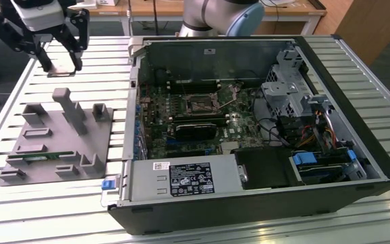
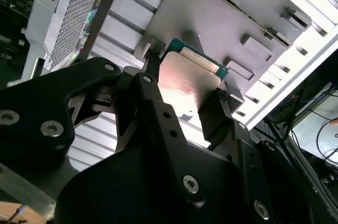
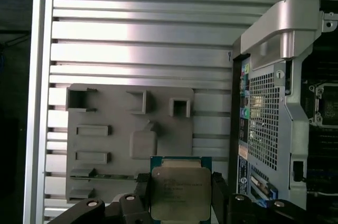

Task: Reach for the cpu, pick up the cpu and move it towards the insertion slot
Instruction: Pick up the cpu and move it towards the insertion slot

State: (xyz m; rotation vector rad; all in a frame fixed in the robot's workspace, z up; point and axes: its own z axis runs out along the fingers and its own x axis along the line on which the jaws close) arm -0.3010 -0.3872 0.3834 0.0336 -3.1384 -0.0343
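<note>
Clamping the cpu (image 3: 180,194) between its fingers, tool (image 3: 180,203) raised above grey fixture tray (image 3: 105,145), open computer case (image 1: 249,127) beside.

Robotics lab: open computer case (image 1: 263,127) and grey fixture plate (image 1: 53,147) on slatted aluminium counter (image 1: 19,203); desks behind.

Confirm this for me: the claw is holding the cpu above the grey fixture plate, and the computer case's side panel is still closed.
Not quite. The claw does grip the cpu above the grey fixture plate, as the first wrist view shows. But the computer case is open: the exterior view looks straight in at the motherboard, with the insertion slot exposed.
</note>
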